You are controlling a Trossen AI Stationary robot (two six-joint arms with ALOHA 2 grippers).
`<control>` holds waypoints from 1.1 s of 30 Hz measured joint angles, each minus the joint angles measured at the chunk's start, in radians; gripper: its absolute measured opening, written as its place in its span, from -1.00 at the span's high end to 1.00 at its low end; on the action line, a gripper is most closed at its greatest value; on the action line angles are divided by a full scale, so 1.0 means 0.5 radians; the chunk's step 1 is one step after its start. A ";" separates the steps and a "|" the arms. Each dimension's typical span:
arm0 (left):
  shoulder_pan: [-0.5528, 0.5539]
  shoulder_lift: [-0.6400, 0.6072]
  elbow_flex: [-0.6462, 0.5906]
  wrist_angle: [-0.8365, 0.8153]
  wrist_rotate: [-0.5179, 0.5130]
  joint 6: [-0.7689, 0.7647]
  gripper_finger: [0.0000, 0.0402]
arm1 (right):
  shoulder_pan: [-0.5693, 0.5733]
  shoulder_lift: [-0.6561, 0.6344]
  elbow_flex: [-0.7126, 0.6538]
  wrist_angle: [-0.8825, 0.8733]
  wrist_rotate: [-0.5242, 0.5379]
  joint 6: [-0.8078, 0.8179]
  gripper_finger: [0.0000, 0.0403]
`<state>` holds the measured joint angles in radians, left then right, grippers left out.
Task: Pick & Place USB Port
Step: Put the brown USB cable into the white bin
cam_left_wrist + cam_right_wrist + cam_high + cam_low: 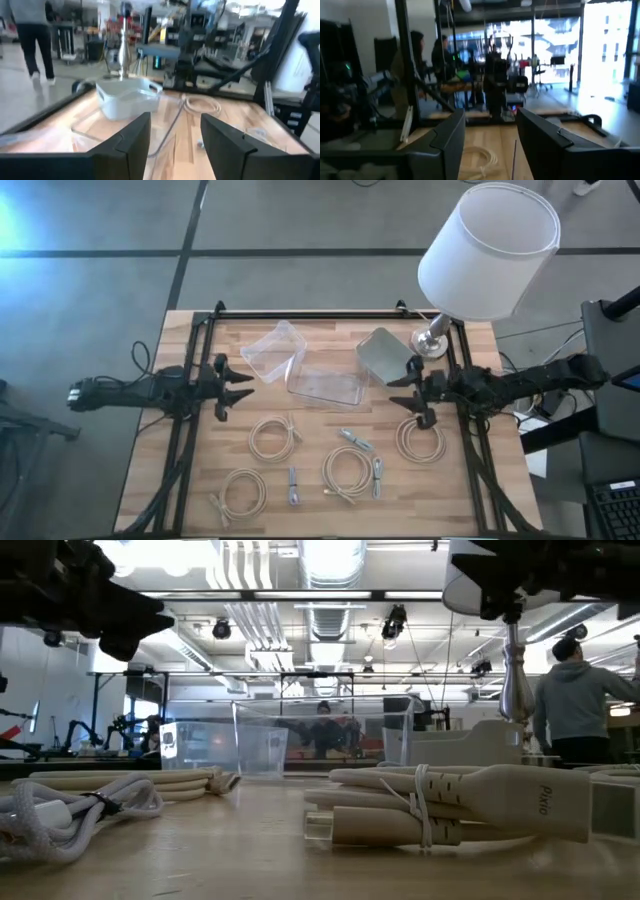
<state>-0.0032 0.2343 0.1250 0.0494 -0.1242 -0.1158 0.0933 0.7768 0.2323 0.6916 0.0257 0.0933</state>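
Several coiled beige USB cables lie flat on the wooden table: one [273,437] left of centre, one [241,492] near the front, one [347,472] in the middle front, one [420,440] on the right. My left gripper [240,388] hovers open at the left edge, pointing level toward the right. My right gripper [405,392] hovers open at the right edge, above and just beyond the right coil, pointing left. The wrist views show the fingers of my left gripper [175,145] and my right gripper [490,145] apart with nothing between them.
Two clear plastic containers [275,352] [326,388] sit at the far middle. A grey bin [383,355] and a lamp with a white shade [487,250] stand at the far right. Small tied bundles of grey cable lie among the coils. People stand in the room beyond the table.
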 joint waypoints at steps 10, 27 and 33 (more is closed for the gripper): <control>-0.002 0.538 0.391 -0.238 0.184 -0.081 0.11 | 0.000 0.519 0.477 -0.370 0.005 -0.137 0.14; -0.276 1.234 0.523 -0.369 0.222 -0.178 0.11 | 0.000 1.036 0.759 -0.380 0.004 -0.158 0.15; -0.343 1.432 0.523 -0.366 0.041 -0.191 0.11 | 0.000 1.068 0.761 -0.377 0.000 -0.154 0.15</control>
<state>-0.1745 0.9502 0.3866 -0.1334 -0.1036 -0.2110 0.0933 1.3109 0.6128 0.5030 0.0260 0.0162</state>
